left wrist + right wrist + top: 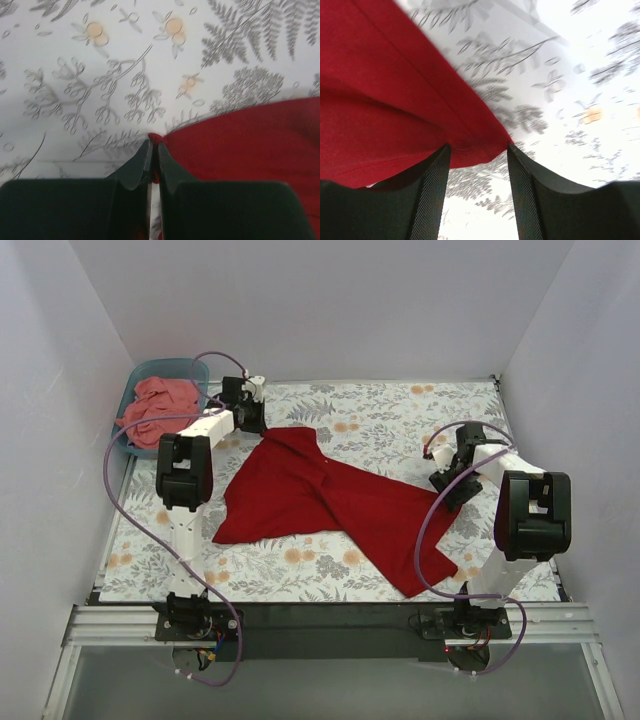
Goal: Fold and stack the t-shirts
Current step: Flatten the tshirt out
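Note:
A deep crimson t-shirt (310,502) lies spread and rumpled across the middle of the floral cloth. A salmon-pink t-shirt (160,408) is bunched in the teal tub (190,370) at the back left. My left gripper (250,420) is at the crimson shirt's upper left corner, shut on a pinch of its edge (156,136). My right gripper (446,486) is open at the shirt's right edge; in the right wrist view its fingers (432,190) straddle a corner of the red cloth (395,110) without closing on it.
The floral cloth (400,420) covers the whole table. White walls close in on the left, back and right. The tub stands against the back left corner. A black rail (330,615) runs along the near edge.

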### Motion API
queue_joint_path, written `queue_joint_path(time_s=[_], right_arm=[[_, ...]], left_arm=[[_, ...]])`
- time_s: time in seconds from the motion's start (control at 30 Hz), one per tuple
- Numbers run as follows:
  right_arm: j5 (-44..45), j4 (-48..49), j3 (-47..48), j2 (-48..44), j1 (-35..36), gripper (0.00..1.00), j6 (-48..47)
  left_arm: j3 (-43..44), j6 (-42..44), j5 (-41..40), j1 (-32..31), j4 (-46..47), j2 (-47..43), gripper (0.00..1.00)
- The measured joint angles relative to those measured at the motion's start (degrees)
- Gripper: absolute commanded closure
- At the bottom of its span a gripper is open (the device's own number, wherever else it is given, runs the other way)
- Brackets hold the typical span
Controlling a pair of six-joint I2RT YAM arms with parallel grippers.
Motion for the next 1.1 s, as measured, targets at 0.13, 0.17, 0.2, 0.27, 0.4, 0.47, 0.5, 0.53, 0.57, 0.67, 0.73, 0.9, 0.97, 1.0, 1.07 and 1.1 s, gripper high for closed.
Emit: queue_joint_path(time_s=[0.13, 0.17, 0.2, 0.27, 0.4, 0.47, 0.5, 0.53, 0.57, 0.67, 0.73, 0.9, 0.97, 1.0, 1.07, 1.1], right_arm=[[-1.03, 2.54, 1.29, 0.00, -0.35, 0.35, 0.04], [-1.84, 2.47, 2.19, 0.00, -0.61, 0.34, 0.11], [-2.69, 2.25, 3.21, 0.00, -0.98, 0.34, 0.04], [-5.35, 1.01, 6.88, 0.00, -2.47, 0.34, 0.15], [-10.45, -1.18, 13.79, 0.68, -5.75, 0.36, 1.18], [-12.28, -1.81, 16.06, 1.86, -6.93, 0.39, 2.10], [-12.98, -2.16, 16.72, 2.78, -7.37, 0.40, 2.82], [-13.40, -2.51, 16.85, 3.50, -7.54, 0.40, 3.39], [-13.81, -3.23, 16.83, 4.17, -7.58, 0.40, 3.87], [-14.38, -5.42, 16.02, 6.08, -7.56, 0.41, 4.85], [-14.62, -6.12, 15.06, 6.32, -7.50, 0.42, 4.85], [-15.17, -7.45, 12.17, 6.34, -7.50, 0.44, 4.28], [-14.99, -7.52, 11.10, 6.67, -7.50, 0.44, 3.93], [-14.93, -7.43, 10.60, 7.04, -7.50, 0.44, 3.72], [-14.51, -7.26, 9.97, 7.80, -7.50, 0.45, 3.34], [-14.49, -7.13, 9.92, 7.80, -7.50, 0.47, 3.32]], left_arm=[[-8.46, 0.66, -1.18, 1.25, 0.83, -5.86, 1.00], [-9.81, 0.79, -1.38, 1.44, 1.01, -6.80, 1.00], [-10.69, 0.83, -1.51, 1.60, 1.22, -7.37, 1.00], [-10.99, 0.81, -1.53, 1.77, 1.57, -7.48, 1.00], [-10.14, 0.37, -0.98, 1.90, 1.55, -7.23, 1.00], [-8.31, -0.07, -0.39, 1.90, 1.05, -6.62, 1.00], [-6.99, -0.35, 0.07, 1.88, 0.94, -6.19, 1.00], [-6.23, -0.52, 0.31, 1.88, 0.94, -6.03, 1.00], [-5.49, -0.72, 0.59, 1.88, 0.83, -5.97, 1.00], [-3.82, -1.07, 1.22, 1.88, 0.74, -5.88, 1.00], [-2.89, -1.14, 1.66, 1.88, 0.72, -5.68, 1.00], [-2.47, -1.29, 2.08, 1.88, 0.17, -5.44, 1.00], [-2.47, -1.33, 2.19, 1.88, -0.28, -5.35, 1.00], [-2.47, -1.33, 2.21, 1.88, -0.50, -5.31, 1.00], [-2.47, -1.33, 2.23, 1.88, -0.70, -5.29, 1.00], [-2.45, -1.33, 2.25, 1.88, -0.76, -5.29, 1.00]])
